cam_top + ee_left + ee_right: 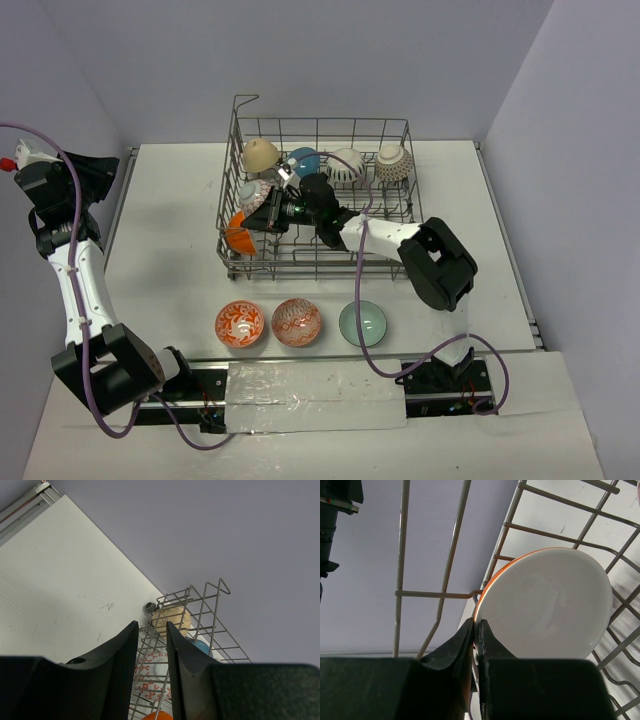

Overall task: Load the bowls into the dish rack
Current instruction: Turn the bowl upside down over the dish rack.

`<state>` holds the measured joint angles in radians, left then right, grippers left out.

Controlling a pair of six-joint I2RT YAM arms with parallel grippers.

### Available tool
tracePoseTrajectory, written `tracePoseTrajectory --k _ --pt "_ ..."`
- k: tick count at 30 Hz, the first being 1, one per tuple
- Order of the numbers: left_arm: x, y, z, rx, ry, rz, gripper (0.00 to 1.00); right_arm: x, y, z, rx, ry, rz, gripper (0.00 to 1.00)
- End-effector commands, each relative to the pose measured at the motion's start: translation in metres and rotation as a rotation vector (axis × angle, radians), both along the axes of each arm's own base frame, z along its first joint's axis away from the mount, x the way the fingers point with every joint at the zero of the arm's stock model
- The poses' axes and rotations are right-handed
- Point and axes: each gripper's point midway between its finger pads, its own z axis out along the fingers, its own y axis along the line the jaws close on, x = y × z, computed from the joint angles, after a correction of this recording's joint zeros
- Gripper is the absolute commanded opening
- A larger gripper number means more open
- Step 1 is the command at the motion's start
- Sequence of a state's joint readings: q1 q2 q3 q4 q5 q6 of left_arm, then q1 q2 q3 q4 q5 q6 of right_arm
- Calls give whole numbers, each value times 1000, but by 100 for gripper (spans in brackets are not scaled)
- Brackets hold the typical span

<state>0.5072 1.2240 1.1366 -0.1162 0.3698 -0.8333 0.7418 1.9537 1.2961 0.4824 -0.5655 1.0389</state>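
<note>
- a white table (170,250) boxed in by pale lavender walls (400,60); both arm bases sit at its near edge.
- nearest the bases, three bowls wait on the table in a row in front of the dish rack (300,125): an orange-red patterned bowl (240,323), a paler red patterned bowl (297,322) and a pale green bowl (363,323). judging by this, the job is about two thirds done.
- the right end effector (475,630) is reached into the rack's near-left corner, clenched on the rim of the plain orange bowl (545,605), which stands on edge against the side wires with its white inside towards the wrist camera.
- risk: the pinch sits on a thin strip of rim, so the bowl could pivot or slip if it is let go before it is seated. i cannot tell whether it is seated between tines.
- risk: the fingers are close to the wall wire (440,594); pulling out at an angle could snag it and drag the rack towards the waiting bowls.
- just beyond lies the red-white patterned bowl (255,192); a swing of the wrist could knock it.
- along the far row sit the tan bowl (261,154), teal-blue bowl (305,160), white striped bowl (345,165) and a second white patterned bowl (393,162).
- far left, well apart from the rack, the left end effector (152,680) is raised with its jaws parted and nothing between them.
</note>
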Motion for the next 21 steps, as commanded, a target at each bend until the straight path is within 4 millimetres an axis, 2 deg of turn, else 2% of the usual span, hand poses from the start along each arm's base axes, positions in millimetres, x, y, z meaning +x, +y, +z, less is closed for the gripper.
tracePoseTrajectory --k 1,9,11,21 --pt "3 -3 7 8 -36 -19 34 -1 6 18 48 -48 16 0" --pt "4 -3 7 6 -35 -20 34 -3 3 12 26 -43 18 4" --pt "4 -3 6 4 -32 -20 34 -3 3 9 15 -40 21 10" --pt "4 -4 6 6 -28 -23 35 1 -1 -7 -59 -56 7 18"
